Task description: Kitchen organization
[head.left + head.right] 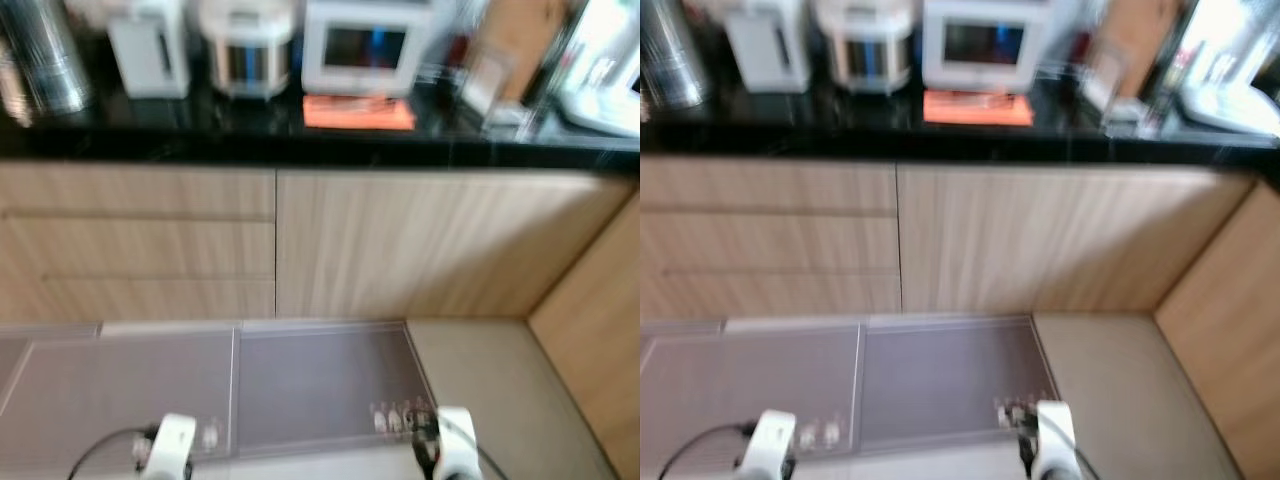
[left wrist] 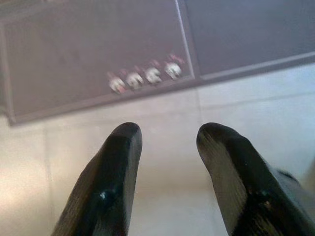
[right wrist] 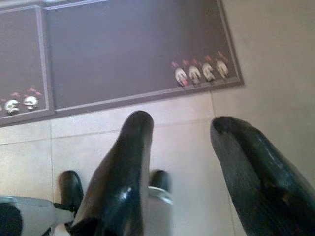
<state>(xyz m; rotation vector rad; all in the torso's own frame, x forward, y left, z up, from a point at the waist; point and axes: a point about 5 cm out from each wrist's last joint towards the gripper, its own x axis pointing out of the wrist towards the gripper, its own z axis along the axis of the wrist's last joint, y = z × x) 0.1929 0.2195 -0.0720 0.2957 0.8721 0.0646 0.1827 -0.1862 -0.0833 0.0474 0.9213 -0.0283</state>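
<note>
Head views are blurred; a black worktop [image 1: 200, 140] is seen over closed wood-grain cabinets [image 1: 400, 240], with a microwave [image 1: 360, 45] and rice cooker [image 1: 245, 50] toward its back edge and an orange cloth [image 1: 358, 112] before the microwave. Grey mats [image 1: 320, 385] lie on the floor below. Left gripper [image 2: 167, 135] and right gripper [image 3: 182, 123] hang spread apart, holding nothing. Which item is to be organised cannot be settled; judged an approach stage.

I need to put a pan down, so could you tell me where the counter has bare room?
The black counter looks bare along its front edge, before the white toaster and the steel cooker. It is crowded at the right end, past the orange cloth under the white oven.
</note>
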